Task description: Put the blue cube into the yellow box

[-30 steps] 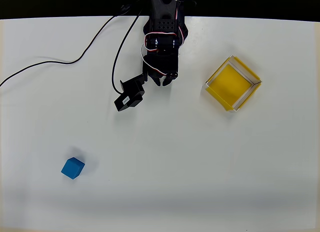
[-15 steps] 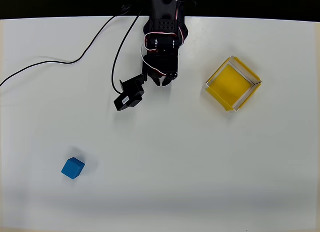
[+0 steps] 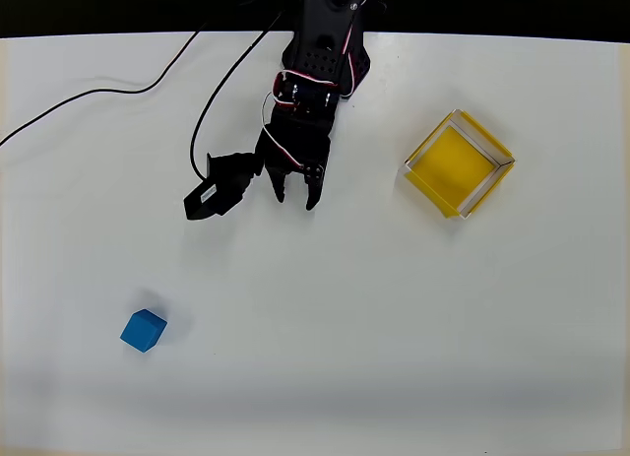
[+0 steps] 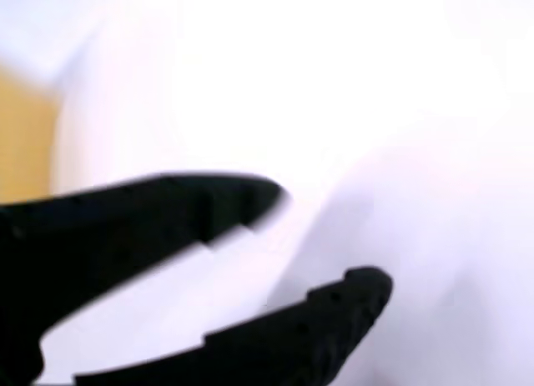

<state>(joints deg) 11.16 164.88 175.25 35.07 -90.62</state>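
Observation:
The blue cube [image 3: 144,330] rests on the white table at the lower left of the overhead view. The yellow box [image 3: 459,163], a shallow tray with a pale rim, lies at the right, turned like a diamond. My black gripper [image 3: 294,196] hangs open over the table's upper middle, well above and right of the cube and left of the box. In the blurred wrist view its two black fingers [image 4: 150,228] stand apart with bare white table between them, and a yellow patch, the box [image 4: 25,136], shows at the left edge.
A black cable [image 3: 118,90] runs across the table's upper left to the arm. The black wrist camera block [image 3: 212,187] sticks out left of the gripper. White table [image 3: 394,328] lies open between cube and box.
The arm has stretched forward and swung slightly left in the overhead view. The gripper has opened wider. Cube and box have not moved.

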